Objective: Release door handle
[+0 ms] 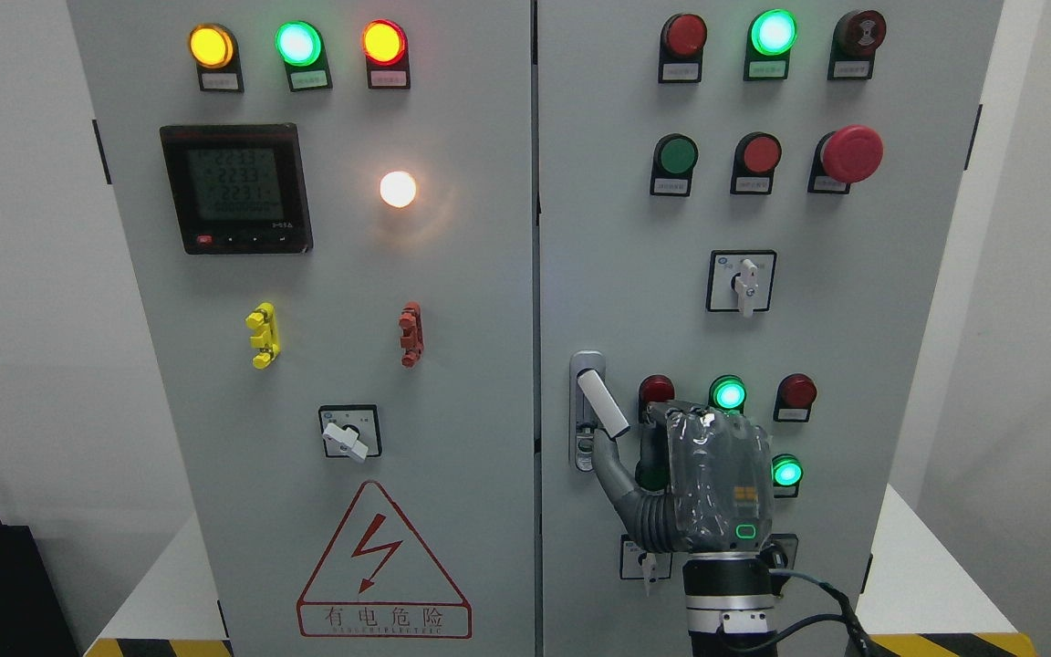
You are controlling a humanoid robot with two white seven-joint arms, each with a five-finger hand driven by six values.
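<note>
Touching the door handle [602, 402] from below, the right hand [703, 484] seems loosely curled; next, pull away.

Two cabinet doors [306, 365], three rotary switches [742, 283], one handle [600, 401]

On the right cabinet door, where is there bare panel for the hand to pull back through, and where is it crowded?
Bare panel lies between the door handle and the rotary switch above, and left of that switch toward the door seam. Crowded: right of the handle, where the right hand sits over the red lamp, green lamp and lower green lamp.
</note>
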